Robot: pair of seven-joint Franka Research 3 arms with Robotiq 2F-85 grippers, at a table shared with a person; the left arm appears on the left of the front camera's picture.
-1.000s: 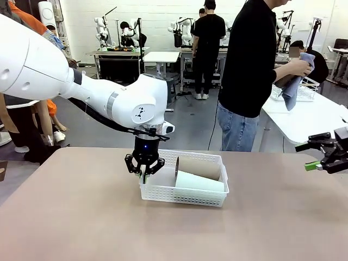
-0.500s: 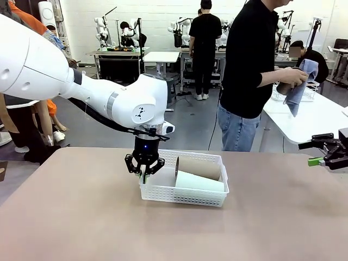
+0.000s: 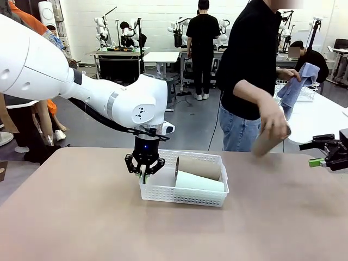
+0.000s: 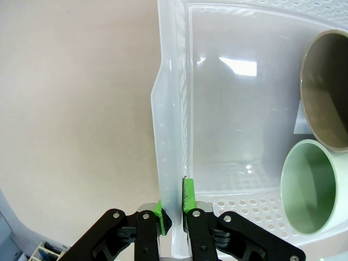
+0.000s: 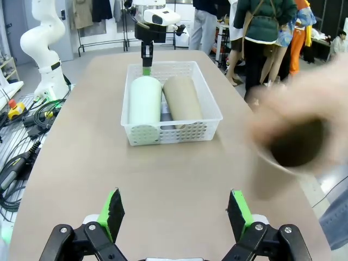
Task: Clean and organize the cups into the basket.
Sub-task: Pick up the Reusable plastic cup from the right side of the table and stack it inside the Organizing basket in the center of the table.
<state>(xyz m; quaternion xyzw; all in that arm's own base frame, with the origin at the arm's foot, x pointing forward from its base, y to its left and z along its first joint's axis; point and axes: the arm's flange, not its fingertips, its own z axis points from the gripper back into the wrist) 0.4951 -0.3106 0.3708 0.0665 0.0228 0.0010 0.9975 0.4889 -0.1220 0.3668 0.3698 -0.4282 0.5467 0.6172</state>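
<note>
The tan cup (image 3: 199, 167) and mint cup (image 3: 200, 182) lie in the basket (image 3: 182, 197), mouths toward the counter's (image 3: 76, 217) left edge. There the left gripper (image 3: 144, 173) pinches its wall; the right gripper (image 5: 176, 215) stands spread.

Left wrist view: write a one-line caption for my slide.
Left gripper shut on the basket rim, tan cup and mint cup lying inside.

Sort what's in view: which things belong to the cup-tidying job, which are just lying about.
Job: white mesh basket; tan cup and mint cup lying in it; second tan cup in the person's hand; blue cloth, likely for wiping; left gripper, shut on the basket's wall; right gripper, open.
Lying about: wire basket on the white side table.
</note>
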